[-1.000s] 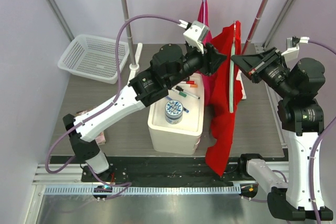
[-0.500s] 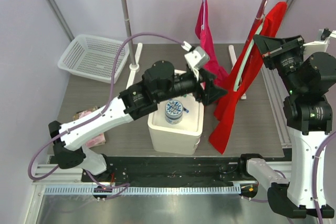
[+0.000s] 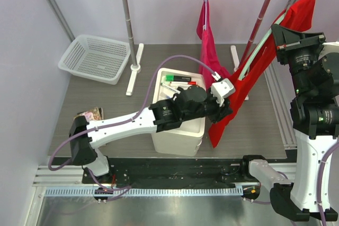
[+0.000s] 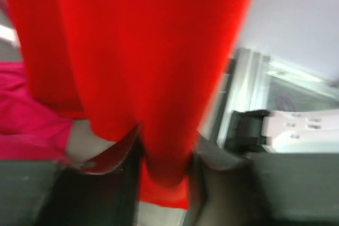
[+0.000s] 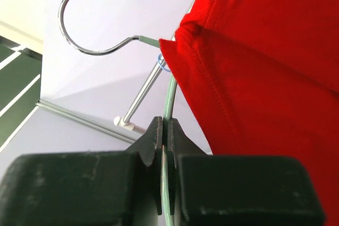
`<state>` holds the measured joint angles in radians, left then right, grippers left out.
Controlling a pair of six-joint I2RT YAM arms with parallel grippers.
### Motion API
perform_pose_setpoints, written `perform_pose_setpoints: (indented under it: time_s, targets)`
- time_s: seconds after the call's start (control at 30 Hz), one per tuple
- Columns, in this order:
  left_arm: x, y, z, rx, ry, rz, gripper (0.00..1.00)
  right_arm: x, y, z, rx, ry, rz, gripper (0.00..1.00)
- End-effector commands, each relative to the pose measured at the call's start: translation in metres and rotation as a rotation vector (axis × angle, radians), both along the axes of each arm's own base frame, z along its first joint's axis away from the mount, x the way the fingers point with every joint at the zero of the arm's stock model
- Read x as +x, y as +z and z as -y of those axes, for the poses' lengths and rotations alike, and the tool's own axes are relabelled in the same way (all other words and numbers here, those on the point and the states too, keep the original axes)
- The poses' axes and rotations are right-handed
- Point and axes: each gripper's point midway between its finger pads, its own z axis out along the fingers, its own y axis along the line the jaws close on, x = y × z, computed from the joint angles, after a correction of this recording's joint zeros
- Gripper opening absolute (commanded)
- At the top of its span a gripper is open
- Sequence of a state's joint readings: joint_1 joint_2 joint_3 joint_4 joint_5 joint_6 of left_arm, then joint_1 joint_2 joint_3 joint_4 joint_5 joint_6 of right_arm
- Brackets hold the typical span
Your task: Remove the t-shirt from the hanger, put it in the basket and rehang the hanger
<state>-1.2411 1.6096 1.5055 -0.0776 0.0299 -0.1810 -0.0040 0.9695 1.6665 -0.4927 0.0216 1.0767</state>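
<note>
Top external view: where's the shirt?
Me: Red t-shirt, soft and light, droops from two o'clock to centre on its green hanger. My right claw clamps the hanger wire. The hem, best hold, sits inside my left claw, grip unclear.

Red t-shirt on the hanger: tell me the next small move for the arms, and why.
Probably close the left gripper on the red t-shirt near its hem and pull down, away from the hanger. The right gripper is shut on the hanger's green wire and holds it high, the collar is not yet off, and the cloth hangs between the left jaws, though blur hides whether they pinch it.
</note>
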Motion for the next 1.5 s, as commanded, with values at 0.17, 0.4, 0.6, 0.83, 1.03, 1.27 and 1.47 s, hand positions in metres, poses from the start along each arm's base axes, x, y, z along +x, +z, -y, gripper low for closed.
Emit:
perform_pose_setpoints:
  time_s: [0.17, 0.4, 0.6, 0.83, 1.03, 1.27, 1.47]
  targets:
    - [0.035, 0.018, -0.002, -0.059, 0.201, 0.009, 0.0, -0.03, 0.066, 0.012, 0.051, -0.059, 0.218, 0.01]
    - [0.025, -0.036, -0.006, -0.057, 0.216, -0.125, 0.0, -0.024, 0.103, 0.022, 0.046, -0.117, 0.279, 0.01]
    - [0.021, -0.054, -0.008, -0.042, 0.235, -0.147, 0.0, -0.018, 0.103, 0.028, 0.054, -0.147, 0.269, 0.01]
    - [0.024, -0.025, -0.002, -0.02, 0.207, -0.104, 0.22, -0.026, 0.082, -0.006, 0.019, 0.043, 0.236, 0.01]
    - [-0.003, -0.001, -0.013, -0.056, 0.062, -0.123, 0.63, -0.031, 0.065, -0.047, -0.088, 0.264, 0.198, 0.01]
    - [-0.05, 0.064, -0.048, -0.106, -0.148, -0.09, 0.65, -0.041, 0.037, -0.076, -0.151, 0.447, 0.154, 0.01]
    - [-0.04, 0.108, -0.084, -0.198, -0.078, -0.052, 0.54, -0.071, 0.032, -0.086, -0.182, 0.516, 0.175, 0.01]
